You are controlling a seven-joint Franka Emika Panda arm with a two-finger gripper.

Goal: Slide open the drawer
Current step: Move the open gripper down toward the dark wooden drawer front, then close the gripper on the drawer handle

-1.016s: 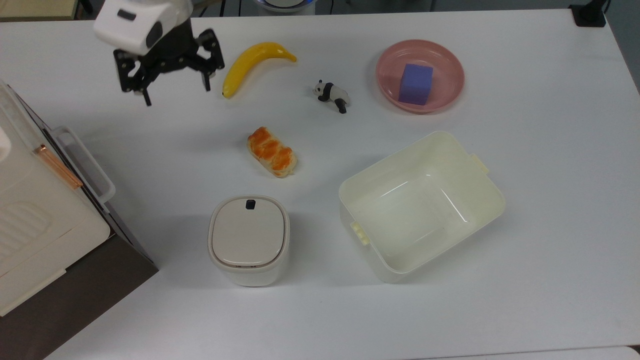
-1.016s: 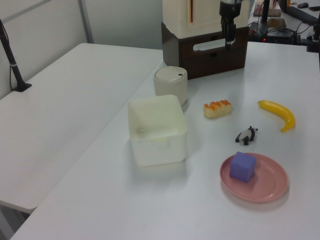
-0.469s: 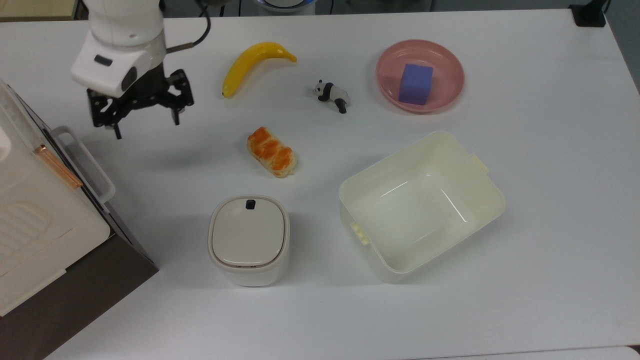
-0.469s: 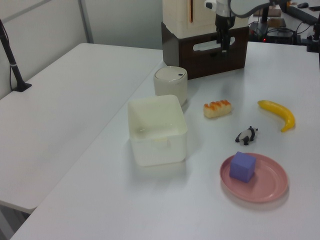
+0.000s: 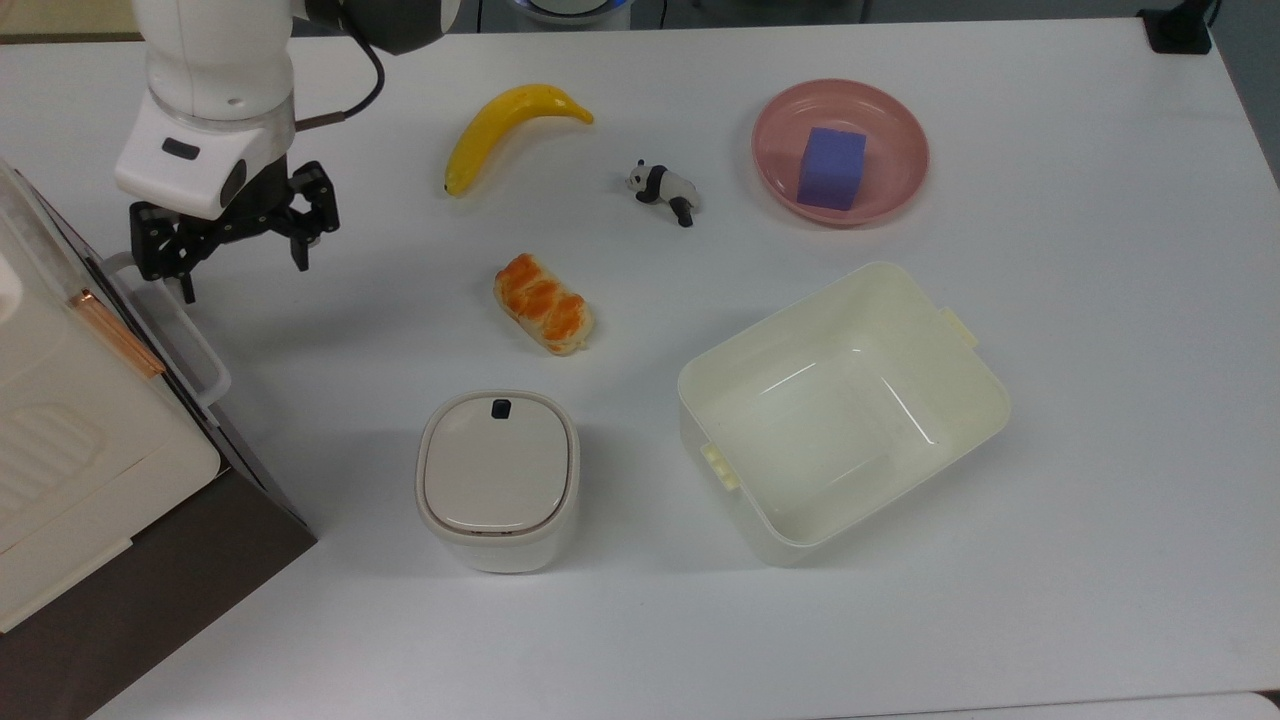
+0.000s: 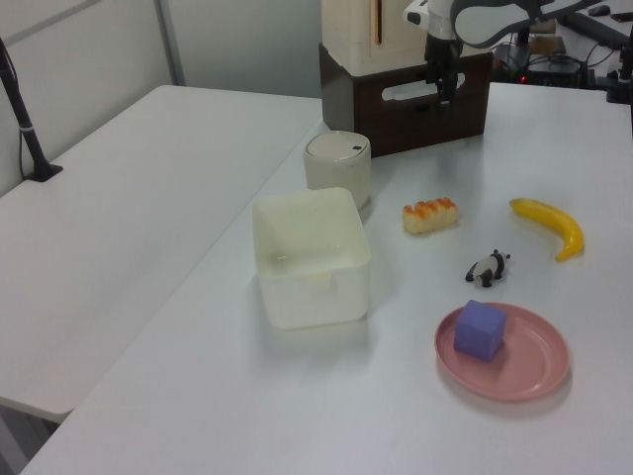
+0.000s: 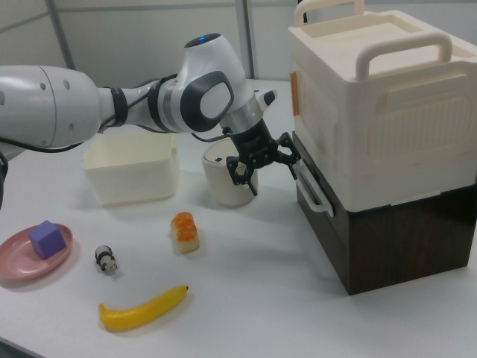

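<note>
Gripper (image 5: 240, 262) with fingers spread wide and holding nothing, poised at the far end of the white handle (image 5: 170, 320) on the drawer (image 7: 328, 216), which sits shut in the dark cabinet (image 7: 395, 239) at the top view's left edge. Bread (image 5: 543, 303) and bin (image 5: 497, 478) lie nearby on the table (image 5: 1100, 400).

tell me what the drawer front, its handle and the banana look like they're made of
Drawer: dark brown wood or wood-look laminate, faint grain streaks, matte. Handle: white plastic by its look, a smooth moulded loop with a slight sheen. Banana: probably a plastic or foam replica, uniformly bright yellow and unblemished, though a real one can't be ruled out.
</note>
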